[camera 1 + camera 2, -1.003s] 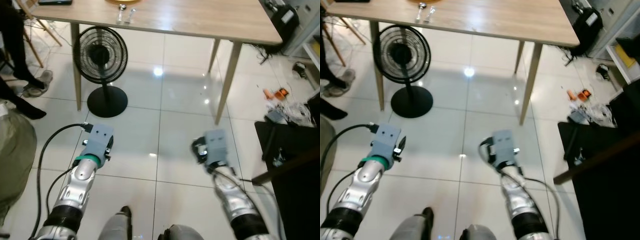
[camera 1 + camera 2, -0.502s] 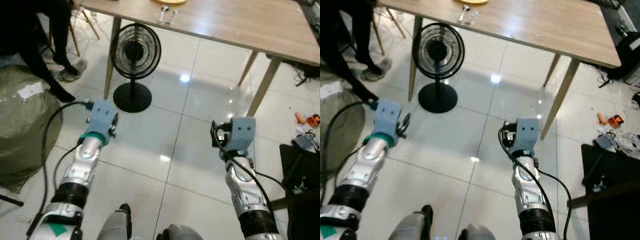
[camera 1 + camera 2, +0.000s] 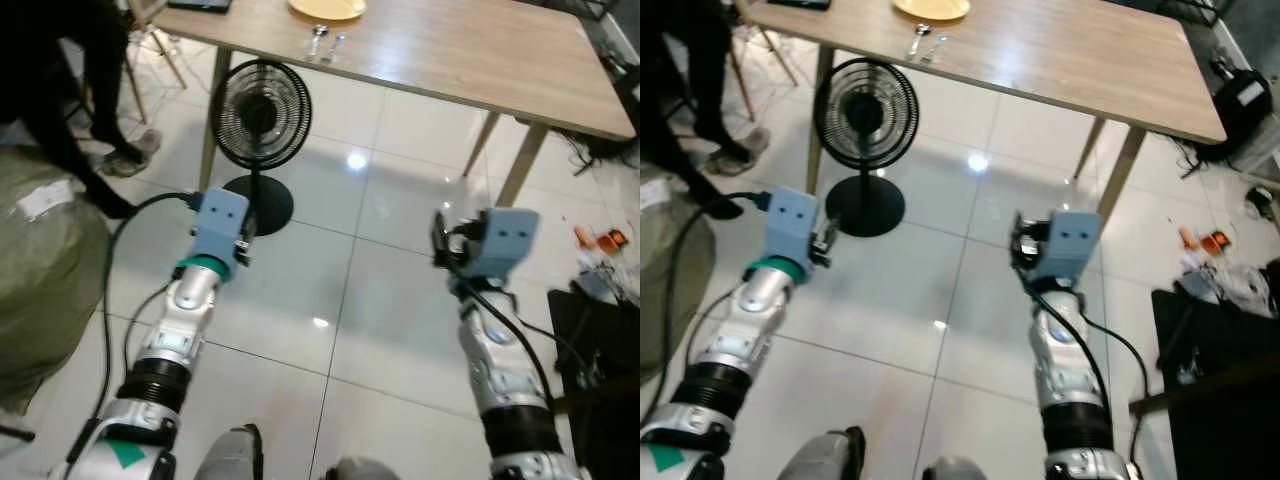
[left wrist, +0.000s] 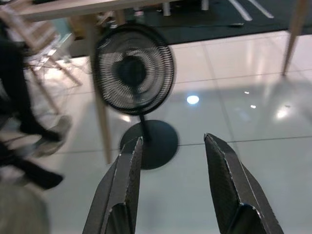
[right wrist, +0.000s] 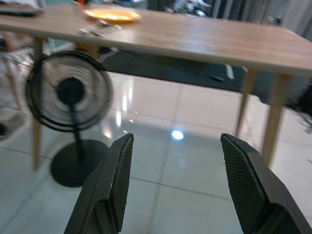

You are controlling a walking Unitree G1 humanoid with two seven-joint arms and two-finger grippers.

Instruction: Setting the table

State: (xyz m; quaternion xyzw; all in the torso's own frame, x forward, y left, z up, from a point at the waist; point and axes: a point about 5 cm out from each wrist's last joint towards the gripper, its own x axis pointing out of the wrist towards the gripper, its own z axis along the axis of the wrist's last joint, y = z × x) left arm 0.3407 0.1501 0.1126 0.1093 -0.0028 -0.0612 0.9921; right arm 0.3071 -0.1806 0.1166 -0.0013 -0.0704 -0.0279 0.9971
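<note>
Over bare tiles short of the table (image 3: 480,50) edge, left claw (image 4: 173,161) spread, right claw (image 5: 178,165) spread, fan (image 3: 258,110) ahead

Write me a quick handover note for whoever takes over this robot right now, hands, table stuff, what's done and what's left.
Left hand: open, holding nothing, raised in front of the robot above the tiled floor, pointing toward the black standing fan.
Right hand: open, holding nothing, raised likewise, pointing at the wooden table.
On the table's far left part: a yellow plate, with cutlery beside it near the table's edge.
Done: plate and cutlery appear laid.
Left: the robot stands back from the table; whatever remains of the setting isn't visible. A person's legs are on the left, so move carefully.
</note>
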